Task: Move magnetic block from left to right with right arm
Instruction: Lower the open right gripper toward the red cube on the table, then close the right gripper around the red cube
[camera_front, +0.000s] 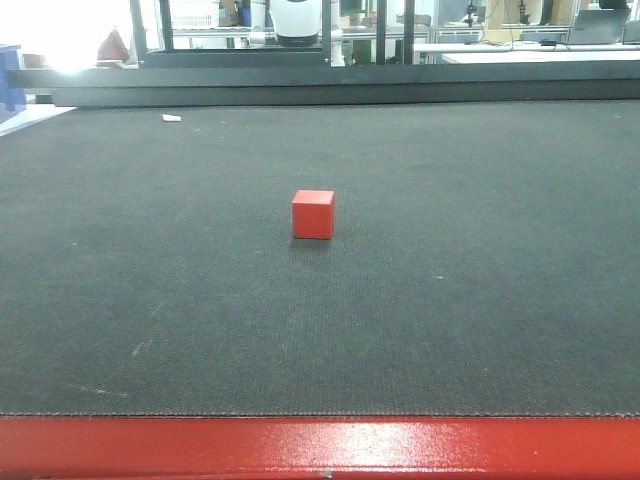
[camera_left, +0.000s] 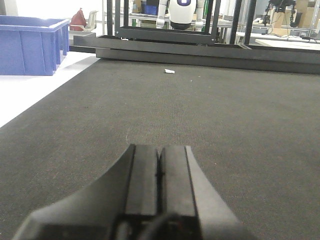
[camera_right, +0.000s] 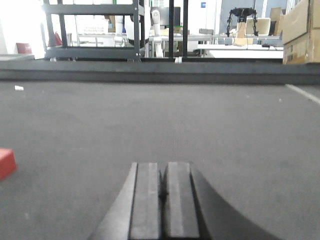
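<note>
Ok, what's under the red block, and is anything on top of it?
The red block sits flat on the dark mat; nothing is on its top face. The mat patch directly beneath is covered and cannot be seen.

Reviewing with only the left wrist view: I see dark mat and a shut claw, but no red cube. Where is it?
Observer: The magnetic block sits near the middle of the dark mat, as the front view shows.
Operator: Is the right claw holding it?
Observer: No. The right claw is shut on nothing; the block lies apart, at the left edge of the right wrist view.
Operator: Anything at the mat's near edge?
Observer: A red strip runs along it.
</note>
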